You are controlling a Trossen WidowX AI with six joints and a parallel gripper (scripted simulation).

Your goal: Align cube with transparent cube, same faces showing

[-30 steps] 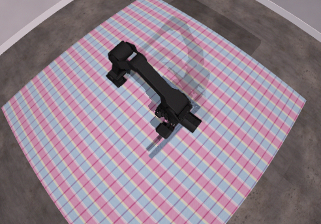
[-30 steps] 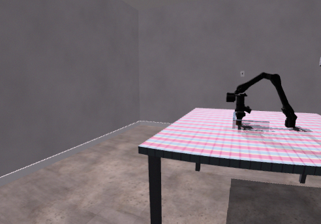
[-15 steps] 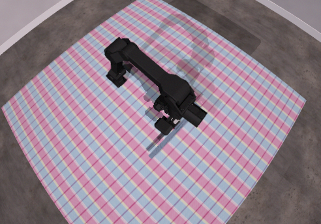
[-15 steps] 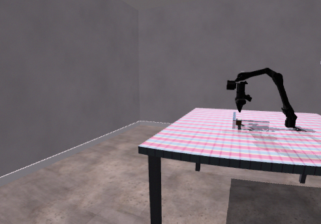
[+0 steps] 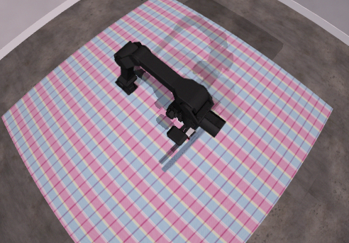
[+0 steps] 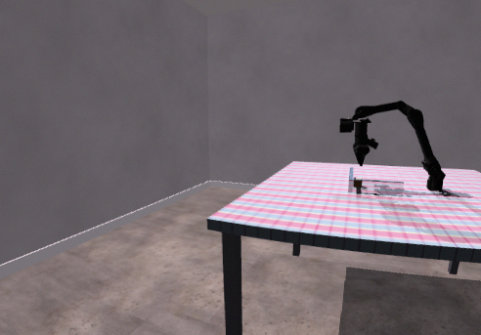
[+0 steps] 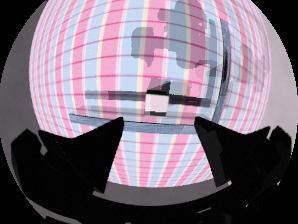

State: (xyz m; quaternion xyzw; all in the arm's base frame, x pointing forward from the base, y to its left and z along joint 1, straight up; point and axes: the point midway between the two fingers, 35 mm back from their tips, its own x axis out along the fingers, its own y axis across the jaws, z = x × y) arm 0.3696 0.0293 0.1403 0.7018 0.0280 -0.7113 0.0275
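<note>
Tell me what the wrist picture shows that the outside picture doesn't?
Only the wrist view shows the cube's pale top face from straight above, with the two open fingers spread below it, not touching it. Only the exterior view shows the whole arm, the table's leg, the floor and the walls. Both show the checked cloth and the cube lying on it under the raised gripper.
</note>
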